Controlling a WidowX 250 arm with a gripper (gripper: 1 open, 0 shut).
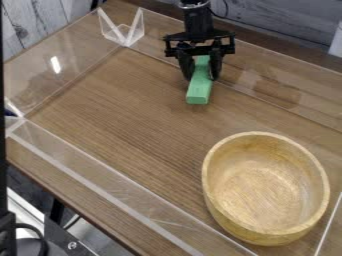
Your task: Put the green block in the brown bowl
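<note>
The green block (201, 87) lies flat on the wooden tabletop at the back centre, its long side running away from the camera. My gripper (201, 67) points down over the block's far end. It is closed on the block, with one black finger (183, 64) on the left of the block and the other on the right, both against its sides. The brown bowl (214, 160) stands upright at the front right with nothing in it, well apart from the block.
Low clear plastic walls (80, 160) enclose the tabletop on the left and front. A small clear plastic stand (123, 28) sits in the back left corner. Bare wood lies between the block and the bowl.
</note>
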